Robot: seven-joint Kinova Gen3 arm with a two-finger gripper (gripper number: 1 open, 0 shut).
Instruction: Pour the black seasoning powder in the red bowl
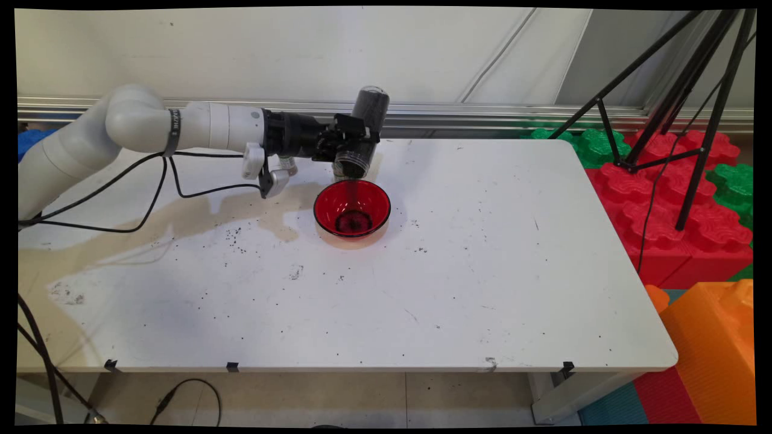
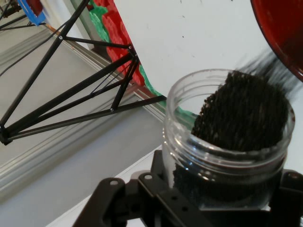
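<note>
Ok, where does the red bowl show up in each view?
Main view: the red bowl sits on the table just left of centre, directly below the tilted jar in the gripper, dark grains falling into it.
Hand view: only its rim shows, in the top right corner.
Shared landmark: the black tripod, right in the main view, left in the hand view.

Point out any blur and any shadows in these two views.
Hand view: the dark grains spilling from the jar smear into streaks toward the red bowl; the jar rim stays sharp. Main view: the arm's soft shadow lies on the table left of the bowl, and the falling grains show as a faint streak.
</note>
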